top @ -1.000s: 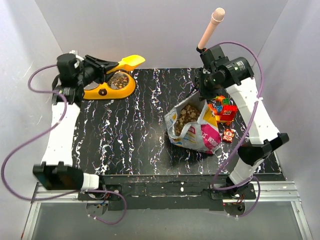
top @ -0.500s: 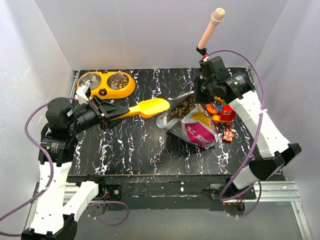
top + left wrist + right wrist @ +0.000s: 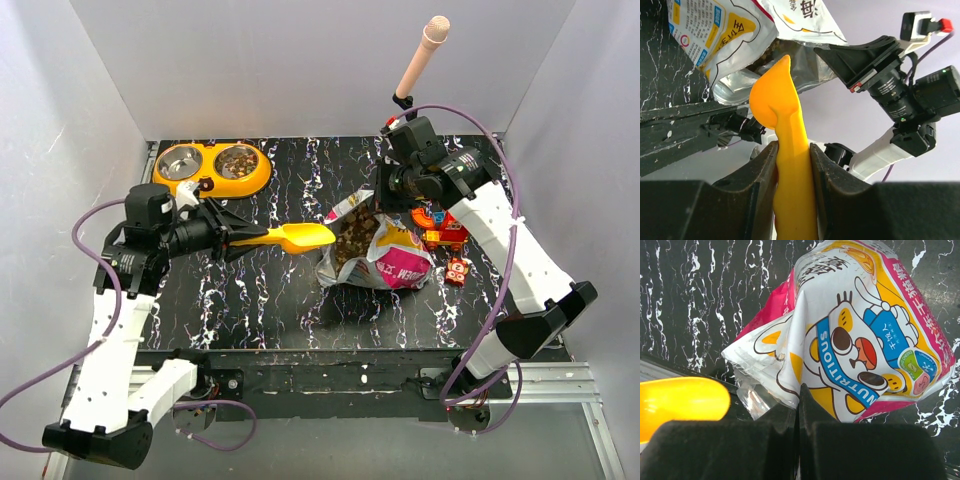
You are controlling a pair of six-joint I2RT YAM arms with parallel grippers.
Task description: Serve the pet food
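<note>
Scooping step. The left gripper (image 3: 232, 237) is clamped on the scoop (image 3: 305, 237), which points at the bag (image 3: 400, 268) mid-tabletop. The right gripper (image 3: 799, 395) pinches the bag's rim open, with kibble (image 3: 352, 240) inside. Next, likely: dig in level, then carry to the dish (image 3: 205, 185) at the far-left corner.
</note>
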